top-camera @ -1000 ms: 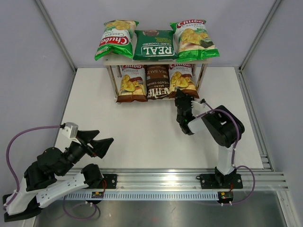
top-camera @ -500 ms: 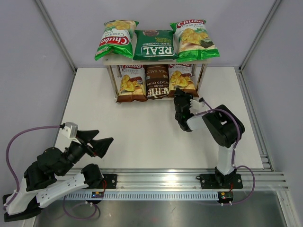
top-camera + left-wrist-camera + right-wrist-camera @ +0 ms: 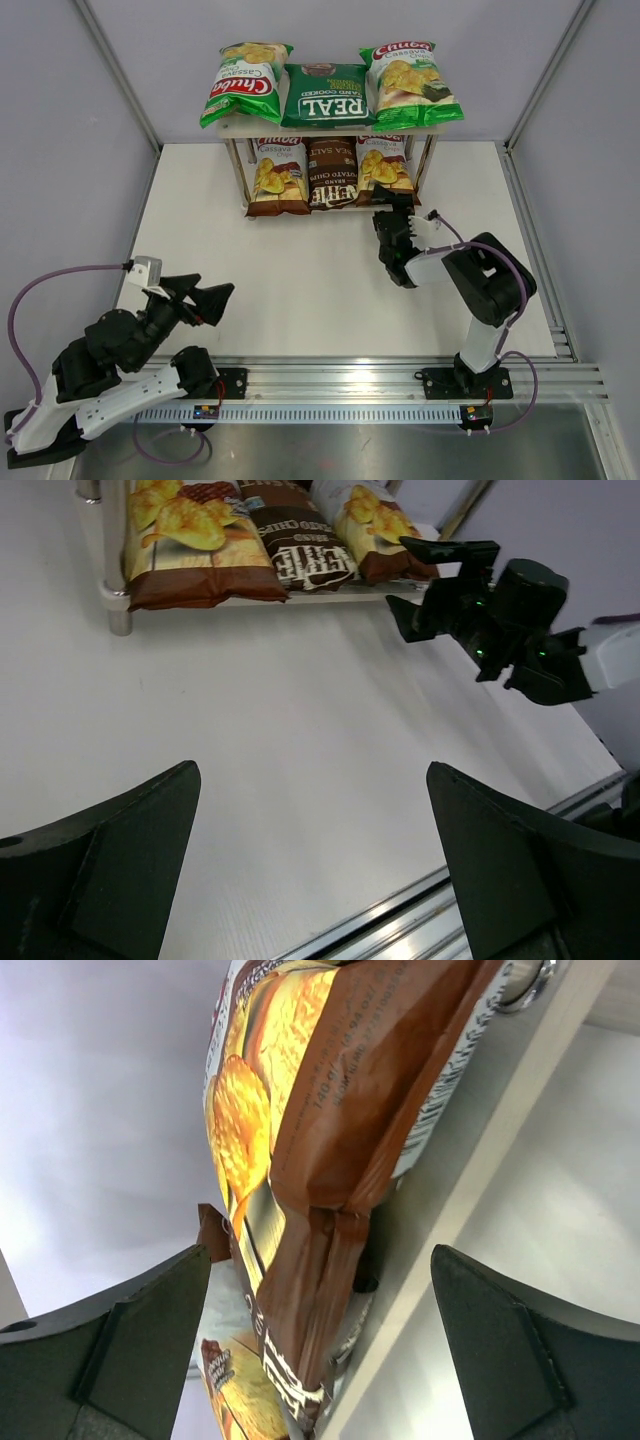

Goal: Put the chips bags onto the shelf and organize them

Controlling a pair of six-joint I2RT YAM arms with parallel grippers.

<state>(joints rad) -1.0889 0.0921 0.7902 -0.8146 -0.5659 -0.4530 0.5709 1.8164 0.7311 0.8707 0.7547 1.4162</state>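
Observation:
The shelf (image 3: 431, 157) stands at the back of the white table. Its top board carries a light-green Chuba bag (image 3: 245, 80), the dark-green REAL bag (image 3: 325, 95) and another light-green Chuba bag (image 3: 408, 82). On the lower board lie a brown-and-white Chuba bag (image 3: 278, 177), the Kettle bag (image 3: 333, 175) and a second brown-and-white Chuba bag (image 3: 385, 168). My right gripper (image 3: 400, 222) is open just in front of that last bag. In the right wrist view the bag's sealed end (image 3: 330, 1110) lies between the spread fingers of the right gripper (image 3: 320, 1250), apart from both. My left gripper (image 3: 205, 300) is open and empty at near left.
An aluminium rail (image 3: 350, 385) runs along the near edge with both arm bases on it. Grey enclosure walls and slanted frame posts (image 3: 120, 75) close in the sides and back. The left wrist view shows the lower board (image 3: 330, 597), a silver leg (image 3: 118, 600) and the right gripper (image 3: 440, 580).
The right gripper's fingers have spread wide, letting go of the right brown-and-white bag on the lower board, and the arm has backed off slightly. The left arm has shifted a little lower.

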